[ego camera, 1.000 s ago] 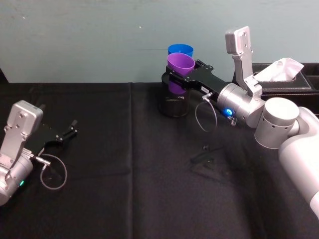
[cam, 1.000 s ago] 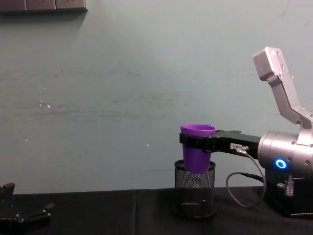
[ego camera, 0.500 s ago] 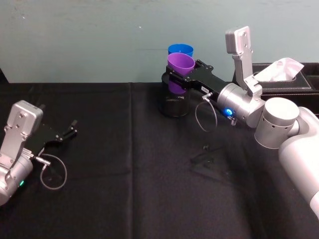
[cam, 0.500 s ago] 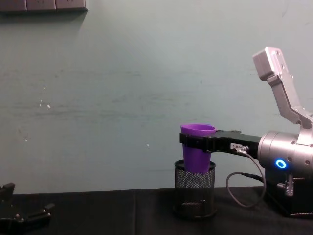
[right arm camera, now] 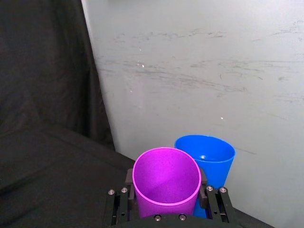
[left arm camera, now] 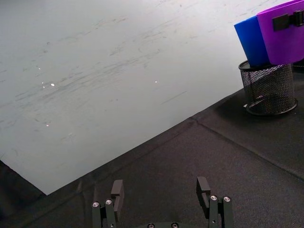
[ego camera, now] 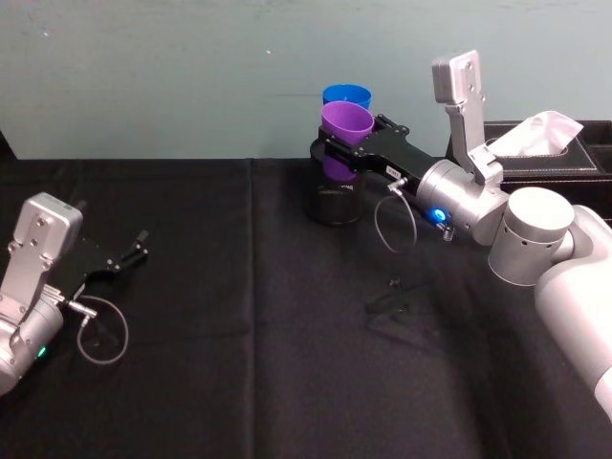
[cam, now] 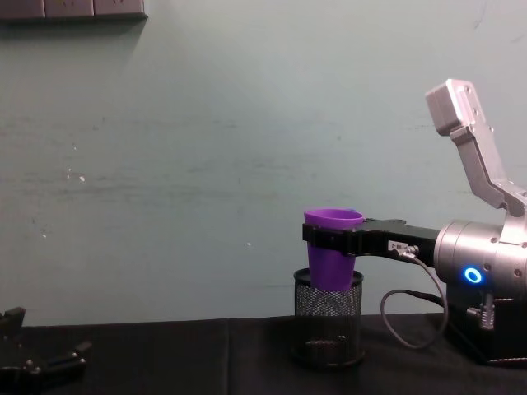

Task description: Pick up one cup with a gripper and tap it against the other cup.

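Evidently the tap is at hand or happening: the right gripper [ego camera: 350,145] reaches across from the right with its two fingers pinching the purple cup [ego camera: 345,121] just under the rim, holding it upright and off the table [ego camera: 239,335]. Gripping high on the tapered wall leaves the cup's far side free, and that is the side facing the blue cup [ego camera: 346,95].

The blue cup stands directly on the far side of the purple one, close to the back wall, its base on top of the black mesh pen holder [ego camera: 334,203]. The holder probably serves as a stand: it raises the blue cup.

From the left wrist view the two walls lie side against side. From the right wrist view the purple rim overlaps the blue one. Whether they truly touch or sit a hair apart I cannot tell.

At the near left, well apart from the cups, the left gripper [ego camera: 129,253] rests low over the black cloth with its fingers spread and holding nothing, parked out of the working arm's path
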{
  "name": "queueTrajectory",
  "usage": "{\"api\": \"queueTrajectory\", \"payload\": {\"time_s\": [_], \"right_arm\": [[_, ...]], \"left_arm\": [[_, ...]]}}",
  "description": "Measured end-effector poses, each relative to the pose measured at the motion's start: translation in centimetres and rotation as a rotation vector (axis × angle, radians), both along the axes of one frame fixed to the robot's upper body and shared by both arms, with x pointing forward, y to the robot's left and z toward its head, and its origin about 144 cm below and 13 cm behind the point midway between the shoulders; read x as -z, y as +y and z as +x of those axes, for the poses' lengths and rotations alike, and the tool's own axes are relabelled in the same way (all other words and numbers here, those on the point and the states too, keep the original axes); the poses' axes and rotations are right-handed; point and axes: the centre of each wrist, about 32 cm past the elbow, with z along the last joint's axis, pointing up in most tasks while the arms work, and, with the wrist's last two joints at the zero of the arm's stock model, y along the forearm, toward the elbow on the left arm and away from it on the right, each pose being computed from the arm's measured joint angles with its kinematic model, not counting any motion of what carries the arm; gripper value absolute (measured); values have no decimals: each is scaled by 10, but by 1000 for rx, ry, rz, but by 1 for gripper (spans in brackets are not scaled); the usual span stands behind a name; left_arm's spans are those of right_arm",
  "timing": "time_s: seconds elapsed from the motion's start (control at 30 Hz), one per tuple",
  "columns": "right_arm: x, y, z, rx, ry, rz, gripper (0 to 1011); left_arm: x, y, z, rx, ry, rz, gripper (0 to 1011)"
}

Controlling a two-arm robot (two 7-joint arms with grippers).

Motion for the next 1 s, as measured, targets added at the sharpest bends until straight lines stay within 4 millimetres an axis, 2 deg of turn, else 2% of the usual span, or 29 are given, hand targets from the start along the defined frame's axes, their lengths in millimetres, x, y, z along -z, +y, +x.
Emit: {"api": "queueTrajectory", "payload": {"time_s": [1.0], "right_arm": [[0,0,0,0,0,0,730]], "left_arm": [[0,0,0,0,0,0,1000]]}}
